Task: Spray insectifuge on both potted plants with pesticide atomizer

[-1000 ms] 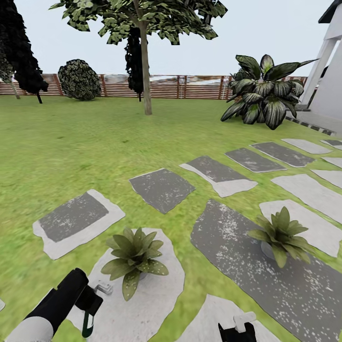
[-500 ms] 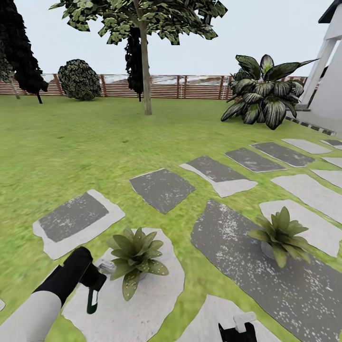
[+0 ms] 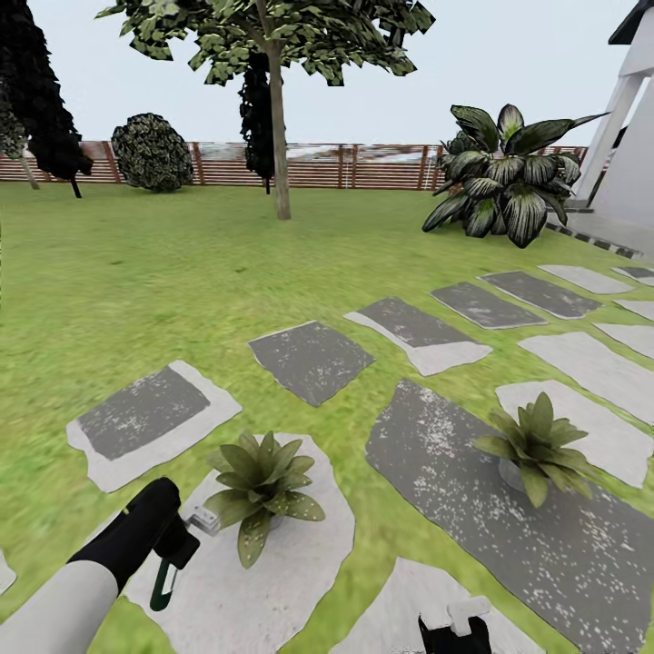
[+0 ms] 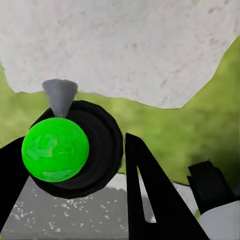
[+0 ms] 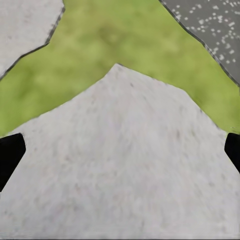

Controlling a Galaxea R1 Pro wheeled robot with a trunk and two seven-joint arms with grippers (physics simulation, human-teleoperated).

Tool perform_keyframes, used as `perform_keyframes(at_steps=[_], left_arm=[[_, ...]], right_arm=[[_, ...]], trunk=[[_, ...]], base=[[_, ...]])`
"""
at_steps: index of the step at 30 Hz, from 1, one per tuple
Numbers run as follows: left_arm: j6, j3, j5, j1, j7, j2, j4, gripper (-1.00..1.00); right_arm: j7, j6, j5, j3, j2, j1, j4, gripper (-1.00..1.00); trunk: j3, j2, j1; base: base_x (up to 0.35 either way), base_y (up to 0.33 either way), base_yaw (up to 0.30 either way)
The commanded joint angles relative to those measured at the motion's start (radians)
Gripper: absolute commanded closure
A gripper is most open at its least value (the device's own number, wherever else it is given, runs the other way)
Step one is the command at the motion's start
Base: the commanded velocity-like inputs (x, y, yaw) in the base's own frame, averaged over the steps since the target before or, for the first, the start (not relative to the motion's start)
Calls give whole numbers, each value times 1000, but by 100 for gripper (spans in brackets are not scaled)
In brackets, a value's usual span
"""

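While clamped, pesticide atomizer (image 3: 173, 570) hangs within left claw (image 3: 178, 550).

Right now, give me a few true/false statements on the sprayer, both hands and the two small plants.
1. The left hand holds the pesticide atomizer. True.
2. The atomizer's pale trigger head points toward the nearer potted plant. True.
3. Both potted plants sit on grass. False: each stands on a stepping stone; the other plant is on a dark one.
4. The right hand grips a pot. False: it is open over a pale stone.
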State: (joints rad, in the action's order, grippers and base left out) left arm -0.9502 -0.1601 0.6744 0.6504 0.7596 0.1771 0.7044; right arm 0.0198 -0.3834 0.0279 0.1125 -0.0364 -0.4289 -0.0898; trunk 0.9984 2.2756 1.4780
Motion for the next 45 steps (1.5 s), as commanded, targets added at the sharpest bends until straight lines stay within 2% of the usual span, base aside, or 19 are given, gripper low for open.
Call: perform_keyframes(at_steps=[1,9,16,21,22,24,26,28,32,41,45], left_arm=[[-1,-4,11,1,10,0,1,100],[-5,-4,10,1,12,-6,1,100],[-8,-3,10,2,14,-8,1,100],[-9,-6,10,2,18,-11,1,100],[-9,-24,10,3,28,-11,1,100],[-10,-81,9,9,75,-10,1,100],[-23,-156,10,14,152,-10,2,100],[-36,-195,10,17,190,-8,2,100],[-43,-216,10,18,210,-10,3,100],[-42,-218,10,4,211,0,2,100],[-44,-216,10,15,213,-2,2,100]], right_arm=[[0,-3,3,3,0,-1,1,-100],[0,-3,3,3,0,-1,1,-100],[0,-3,1,1,0,-1,1,-100],[0,-3,1,2,0,-1,1,-100],[0,-3,1,2,0,-1,1,-100],[0,-3,1,2,0,-1,1,-100],[0,-3,1,2,0,-1,1,-100],[0,-3,1,2,0,-1,1,-100],[0,-3,1,2,0,-1,1,-100],[0,-3,1,3,0,-1,1,-100],[0,-3,1,3,0,-1,1,-100]], trunk=[[1,0,-1],[1,0,-1],[1,0,-1],[1,0,-1],[1,0,-1],[1,0,-1],[1,0,-1],[1,0,-1],[1,0,-1],[1,0,-1],[1,0,-1]], base=[[-249,162,0],[-191,240,0],[170,279,-12],[260,244,-247],[258,241,-294],[214,192,-297],[97,70,-299],[32,23,-271],[6,4,-69],[-92,0,-2],[-50,24,0]])
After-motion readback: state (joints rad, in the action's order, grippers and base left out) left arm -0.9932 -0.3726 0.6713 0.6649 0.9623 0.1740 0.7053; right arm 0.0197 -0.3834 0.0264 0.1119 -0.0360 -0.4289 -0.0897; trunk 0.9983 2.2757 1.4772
